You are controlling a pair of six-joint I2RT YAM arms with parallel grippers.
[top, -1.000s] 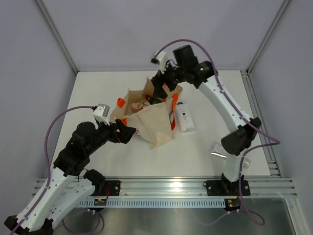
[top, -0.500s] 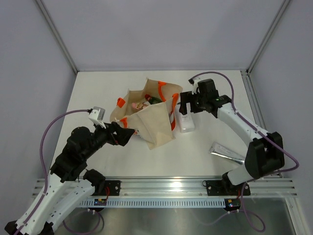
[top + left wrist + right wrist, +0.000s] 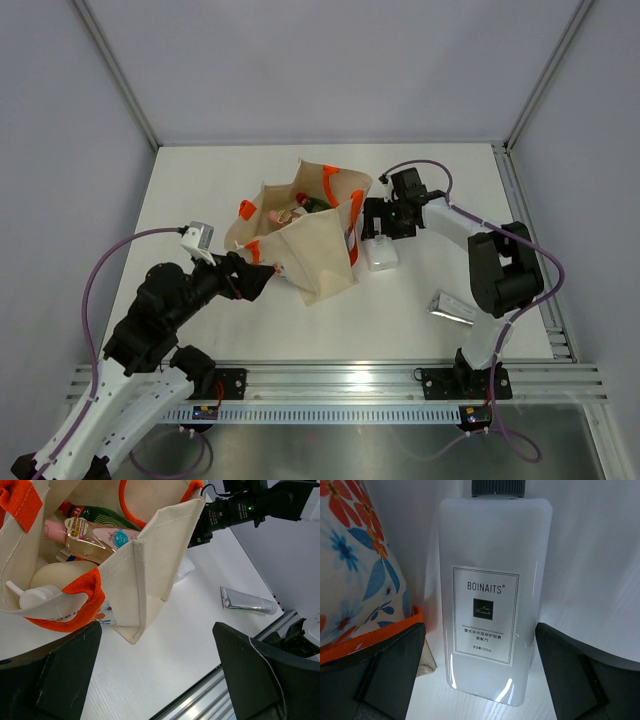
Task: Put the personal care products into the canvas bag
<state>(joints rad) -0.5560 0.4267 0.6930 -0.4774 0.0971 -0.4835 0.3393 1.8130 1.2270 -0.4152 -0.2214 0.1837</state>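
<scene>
Right gripper (image 3: 376, 222) dropped from over canvas bag (image 3: 318, 248) to white flat bottle (image 3: 489, 595), jaws spread either side.
Bottle lies flat just beside bag; centre on its width, then close. Left gripper (image 3: 256, 276) spread, holding nothing, near bag.

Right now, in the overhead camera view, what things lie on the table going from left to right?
canvas bag → white flat bottle → silver tube
</scene>
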